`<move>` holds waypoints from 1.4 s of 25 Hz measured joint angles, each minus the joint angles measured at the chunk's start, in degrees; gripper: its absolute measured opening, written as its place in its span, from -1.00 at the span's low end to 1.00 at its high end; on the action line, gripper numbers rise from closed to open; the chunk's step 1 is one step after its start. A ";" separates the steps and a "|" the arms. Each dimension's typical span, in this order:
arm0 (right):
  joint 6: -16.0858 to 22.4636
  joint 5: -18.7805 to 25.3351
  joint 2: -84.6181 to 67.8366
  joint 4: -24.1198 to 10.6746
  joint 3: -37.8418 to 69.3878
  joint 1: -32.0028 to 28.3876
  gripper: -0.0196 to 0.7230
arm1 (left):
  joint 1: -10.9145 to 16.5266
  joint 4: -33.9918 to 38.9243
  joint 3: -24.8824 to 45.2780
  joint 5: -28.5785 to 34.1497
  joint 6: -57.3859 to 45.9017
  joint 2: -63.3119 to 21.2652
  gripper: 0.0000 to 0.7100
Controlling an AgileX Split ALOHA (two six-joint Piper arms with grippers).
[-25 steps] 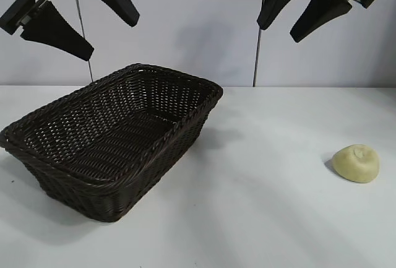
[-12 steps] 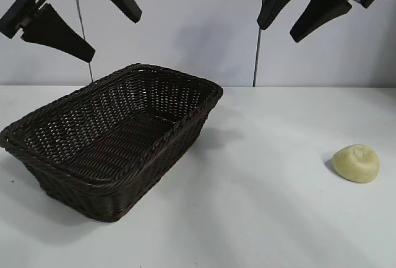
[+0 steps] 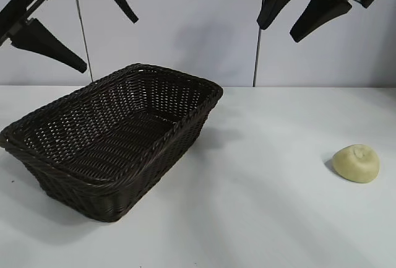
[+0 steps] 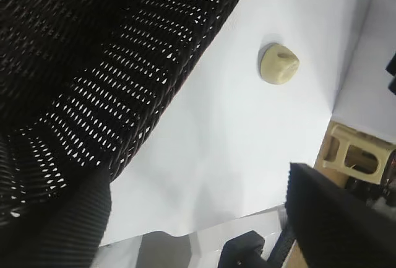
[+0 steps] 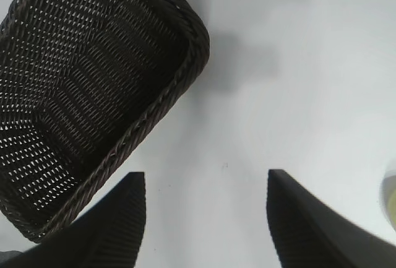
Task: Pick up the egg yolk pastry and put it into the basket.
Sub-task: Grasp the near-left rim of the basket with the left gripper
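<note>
The egg yolk pastry [image 3: 356, 163], a small pale yellow dome, lies on the white table at the right; it also shows in the left wrist view [image 4: 279, 63], and only its edge shows in the right wrist view [image 5: 391, 201]. The dark brown wicker basket [image 3: 37, 155] stands at the left and holds nothing; it also shows in the left wrist view [image 4: 185, 51] and the right wrist view [image 5: 161, 104]. My left gripper [image 3: 105, 42] is open, high above the basket's far left. My right gripper [image 3: 277, 33] is open, high above the table's middle right.
A pale wall stands behind the table. Thin dark seams run down the wall behind the arms. White tabletop [image 3: 266, 175] lies between the basket and the pastry. A tan bracket [image 4: 352, 153] shows past the table's edge in the left wrist view.
My left gripper has swung, its fingers turning and shifting left and down. The right gripper, the basket and the pastry have not moved.
</note>
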 joint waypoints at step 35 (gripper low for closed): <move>0.00 0.00 0.00 0.07 0.00 0.00 0.19 | -6.56 12.25 30.11 -25.20 -27.39 -11.02 0.60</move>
